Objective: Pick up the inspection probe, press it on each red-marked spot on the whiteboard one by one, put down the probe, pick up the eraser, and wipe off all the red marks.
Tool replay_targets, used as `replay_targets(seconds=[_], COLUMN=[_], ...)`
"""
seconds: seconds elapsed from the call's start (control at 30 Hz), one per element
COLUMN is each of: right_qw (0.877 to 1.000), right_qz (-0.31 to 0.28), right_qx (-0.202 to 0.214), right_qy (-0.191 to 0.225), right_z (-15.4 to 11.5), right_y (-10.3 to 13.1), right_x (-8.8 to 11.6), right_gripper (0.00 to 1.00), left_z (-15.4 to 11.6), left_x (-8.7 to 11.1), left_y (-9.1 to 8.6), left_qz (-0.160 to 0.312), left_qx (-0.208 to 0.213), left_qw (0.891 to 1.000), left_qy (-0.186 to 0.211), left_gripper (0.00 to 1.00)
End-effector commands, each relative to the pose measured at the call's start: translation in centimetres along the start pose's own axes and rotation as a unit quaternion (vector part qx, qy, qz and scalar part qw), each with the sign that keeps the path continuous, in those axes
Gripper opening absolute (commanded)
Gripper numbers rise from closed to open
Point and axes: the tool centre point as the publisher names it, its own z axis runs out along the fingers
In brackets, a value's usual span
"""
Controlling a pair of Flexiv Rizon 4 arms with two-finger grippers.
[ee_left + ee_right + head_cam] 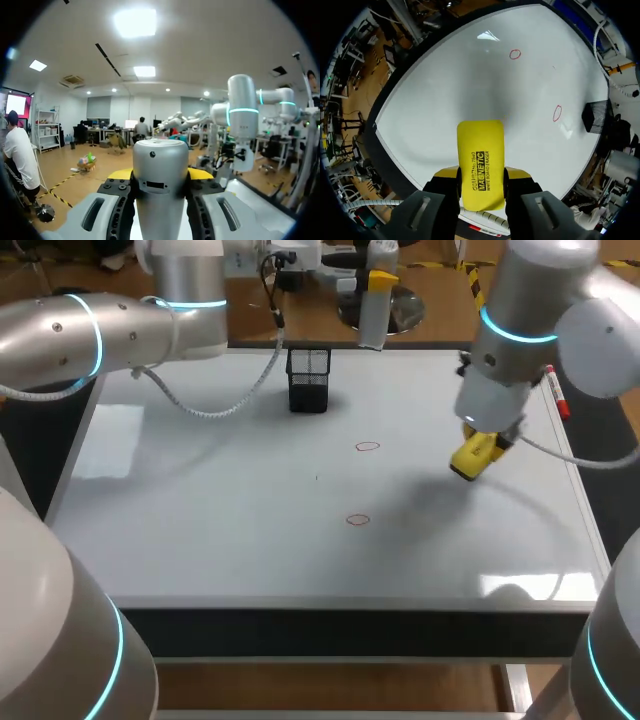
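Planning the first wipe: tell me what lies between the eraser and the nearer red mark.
Nothing: bare whiteboard from eraser to mark, per head view.

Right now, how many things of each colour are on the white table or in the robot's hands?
Red: 3 (far red mark, near red mark, marker pen)
Yellow: 1 (eraser)
Black: 1 (mesh pot)
Silver: 1 (probe)
Total: 6
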Motion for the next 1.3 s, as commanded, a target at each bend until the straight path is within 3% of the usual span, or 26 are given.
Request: replay_targets(seconds=[0.03,0.4,0.8,1.03,1.3], right_qw=[0.998,0.983,0.959,0.948,0.943], right_qz=[-0.039,-0.176,-0.279,-0.315,-0.329], right_qx=[0.011,0.009,-0.013,-0.023,-0.026], right_qy=[0.046,0.053,0.042,0.042,0.043], right_z=[0.3,0.8,2.4,3.9,5.0], right_y=[1.8,5.5,8.7,9.9,10.0], right_x=[-3.6,-10.0,-16.0,-18.5,-19.6], right_gripper=[0.00,0.00,0.00,0.00,0.00], left_z=[0.0,0.0,0.0,0.0,0.0], left_x=[-0.1,-0.1,-0.1,-0.1,-0.1], left_y=[-0.2,-0.2,-0.2,-0.2,-0.2], left_qz=[-0.001,-0.001,-0.001,-0.001,-0.001], left_qx=[-0.002,-0.002,-0.002,-0.002,-0.002], left_qw=[1.000,1.000,1.000,1.000,1.000], left_qy=[0.002,0.002,0.002,0.002,0.002], left_gripper=[0.00,0.00,0.00,0.00,0.00])
